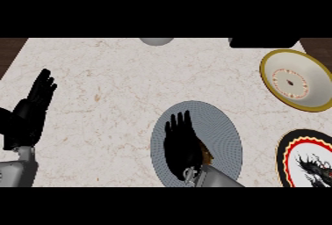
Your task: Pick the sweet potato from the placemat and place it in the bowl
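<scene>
A grey round placemat (224, 132) lies at the counter's middle front. My right hand (180, 147) is over it, palm down, fingers straight and pointing away from me. Only a small brown sliver of the sweet potato (207, 154) shows at the hand's right edge; the hand hides the rest. Whether the hand touches it cannot be seen. The bowl (318, 77), cream with a gold rim and a patterned inside, stands at the far right, well apart from the hand. My left hand (29, 114) rests open at the left edge, fingers up.
A plate (288, 154) with a black, red and yellow rim lies at the front right, next to the placemat. A grey round object (156, 41) and a black object (262, 42) sit at the counter's back edge.
</scene>
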Controlling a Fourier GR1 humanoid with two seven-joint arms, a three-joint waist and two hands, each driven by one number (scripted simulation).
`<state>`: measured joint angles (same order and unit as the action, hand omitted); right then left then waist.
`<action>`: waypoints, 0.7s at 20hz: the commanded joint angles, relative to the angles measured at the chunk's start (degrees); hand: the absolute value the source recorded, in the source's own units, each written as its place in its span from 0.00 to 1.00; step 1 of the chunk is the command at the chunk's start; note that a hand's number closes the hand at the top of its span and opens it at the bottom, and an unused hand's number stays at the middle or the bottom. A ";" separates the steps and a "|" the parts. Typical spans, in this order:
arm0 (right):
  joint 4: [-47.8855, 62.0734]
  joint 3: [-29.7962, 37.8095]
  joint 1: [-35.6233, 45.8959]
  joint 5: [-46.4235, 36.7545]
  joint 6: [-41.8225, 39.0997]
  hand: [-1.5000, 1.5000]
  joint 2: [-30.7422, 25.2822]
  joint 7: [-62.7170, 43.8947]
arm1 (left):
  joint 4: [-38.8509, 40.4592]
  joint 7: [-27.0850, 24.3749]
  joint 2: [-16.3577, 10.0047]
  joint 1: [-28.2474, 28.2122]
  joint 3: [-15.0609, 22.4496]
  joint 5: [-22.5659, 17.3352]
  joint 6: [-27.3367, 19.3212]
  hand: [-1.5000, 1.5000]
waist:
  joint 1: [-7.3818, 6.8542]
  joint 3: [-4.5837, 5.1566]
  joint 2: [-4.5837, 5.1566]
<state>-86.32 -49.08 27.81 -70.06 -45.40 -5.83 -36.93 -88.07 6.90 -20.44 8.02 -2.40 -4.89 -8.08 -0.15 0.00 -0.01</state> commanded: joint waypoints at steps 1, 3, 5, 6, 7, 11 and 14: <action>2.38 2.15 -0.83 -2.29 0.07 0.00 0.35 2.24 | 1.74 -0.84 -0.53 1.27 -2.12 0.54 2.15 0.50 | 0.05 0.00 0.01; -1.02 -1.26 -6.89 -4.27 2.50 0.00 -1.72 0.51 | 1.64 2.29 -0.45 3.52 -2.33 0.84 1.37 0.50 | 0.31 -0.01 -0.02; 3.07 2.70 -2.16 -4.52 2.42 0.00 -0.65 5.11 | -0.92 0.42 0.08 -1.37 -2.75 0.50 3.30 0.50 | -0.13 0.00 -0.01; 1.76 -0.53 -7.46 -6.30 3.93 0.00 0.15 1.15 | -1.89 2.27 -1.07 0.40 -3.83 0.01 3.55 0.50 | 0.01 -0.01 -0.04; 8.36 3.40 -1.84 -5.99 8.33 0.00 -1.93 6.84 | 0.51 1.30 1.23 1.58 -2.51 1.76 1.46 0.50 | -0.09 -0.01 0.06; 5.56 2.69 -5.60 -8.88 9.25 0.00 -2.17 8.00 | 1.72 -0.83 3.35 1.67 -2.69 3.68 0.79 0.50 | 0.09 0.00 0.01; 9.93 5.09 -4.43 -10.08 10.18 0.00 -0.14 9.37 | -1.53 2.58 2.85 1.29 -3.11 2.63 2.86 0.50 | -0.01 -0.01 0.01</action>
<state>-79.57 -45.51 23.94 -78.45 -38.01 -5.76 -30.19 -88.25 7.08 -18.08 8.09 -4.90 -2.14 -5.75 -0.17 0.00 -0.01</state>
